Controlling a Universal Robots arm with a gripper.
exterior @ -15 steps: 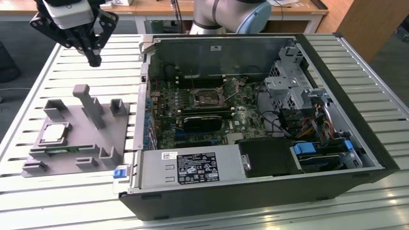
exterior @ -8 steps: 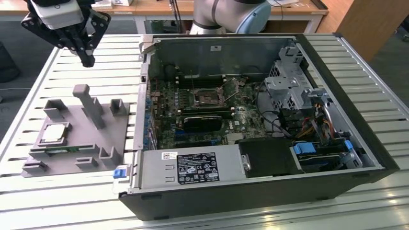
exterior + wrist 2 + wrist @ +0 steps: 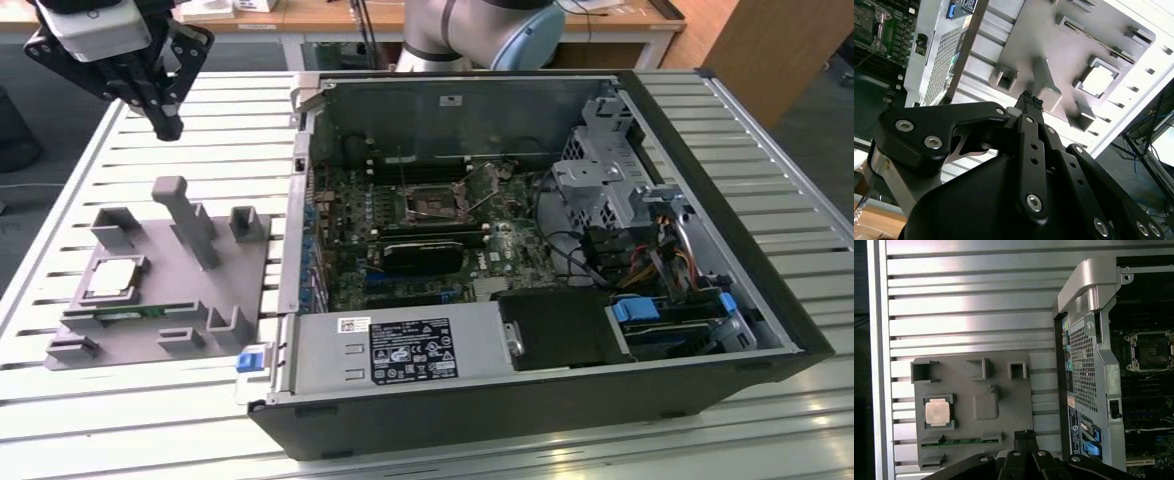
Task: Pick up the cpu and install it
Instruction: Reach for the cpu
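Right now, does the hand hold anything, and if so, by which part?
Nothing is held. The hand hangs shut and empty, while the cpu lies in the grey fixture.

A slatted metal table (image 3: 774,130) lies in bright light — wooden desk (image 3: 614,15) and cabinet (image 3: 787,40) stand behind it.

One claw (image 3: 167,125) hangs over one slatted surface (image 3: 200,150). Near the claw lies one grey fixture (image 3: 171,288), holding one cpu (image 3: 112,278) and one green memory stick (image 3: 961,441). It has perhaps half a dozen raised blocks, though some overlap and are hard to count. Farther from the claw sits one open computer case (image 3: 534,410) with one bare socket (image 3: 434,205).
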